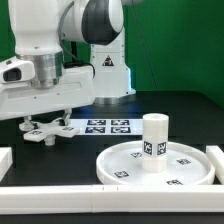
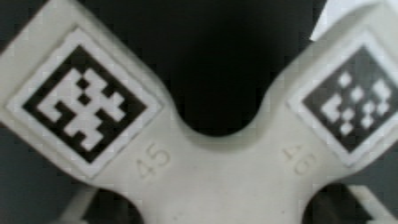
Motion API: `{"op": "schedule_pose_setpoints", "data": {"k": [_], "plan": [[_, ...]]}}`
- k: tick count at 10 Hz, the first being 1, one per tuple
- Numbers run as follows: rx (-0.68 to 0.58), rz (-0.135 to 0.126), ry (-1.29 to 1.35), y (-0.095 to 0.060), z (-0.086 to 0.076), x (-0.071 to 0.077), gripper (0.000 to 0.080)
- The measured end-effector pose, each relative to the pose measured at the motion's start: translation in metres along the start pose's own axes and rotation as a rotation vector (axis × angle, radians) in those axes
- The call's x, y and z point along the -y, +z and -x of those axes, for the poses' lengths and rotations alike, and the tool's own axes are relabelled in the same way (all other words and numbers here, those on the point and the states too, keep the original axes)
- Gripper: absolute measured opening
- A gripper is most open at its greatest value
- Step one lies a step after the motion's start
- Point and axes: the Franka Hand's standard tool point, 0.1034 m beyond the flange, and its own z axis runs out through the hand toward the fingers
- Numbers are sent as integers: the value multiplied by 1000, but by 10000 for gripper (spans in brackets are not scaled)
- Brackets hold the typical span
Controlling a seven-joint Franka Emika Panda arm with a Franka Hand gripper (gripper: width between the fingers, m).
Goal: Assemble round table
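Exterior view: the white Panda arm reaches down toward the bench edge on the exterior view's left, its gripper right over the white plastic cross-shaped base piece. That piece sits low at the black bench top, its tagged arms spread to either side under the fingers. Whether the fingers are clenched on it or released cannot be told from here. Just beside it, toward the bench's middle, lies the flat white marker board. The large white rimmed round disc lies flat near the bench corner at the exterior view's right, closest to the camera. The short white cylindrical leg stands upright on the disc and carries a square tag. A white straight border rail runs along the bench edge nearest the camera.

Wrist view: the cross-shaped base piece fills the picture, very close. Two of its arms fork apart, each bearing a black-and-white tag. The fingers cannot be made out.
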Motion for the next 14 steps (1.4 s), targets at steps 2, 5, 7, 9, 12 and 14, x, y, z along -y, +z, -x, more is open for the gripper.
{"op": "schedule_pose_setpoints", "data": {"k": [2, 5, 7, 9, 12, 14], "plan": [[-1, 2, -1, 0, 0, 0, 445], [-1, 2, -1, 0, 0, 0, 445], [-1, 1, 0, 0, 0, 0, 445], [-4, -20, 102, -14, -22, 24, 445], [-26, -32, 233, -45, -72, 68, 446], [-25, -19, 175, -34, -66, 61, 446]]}}
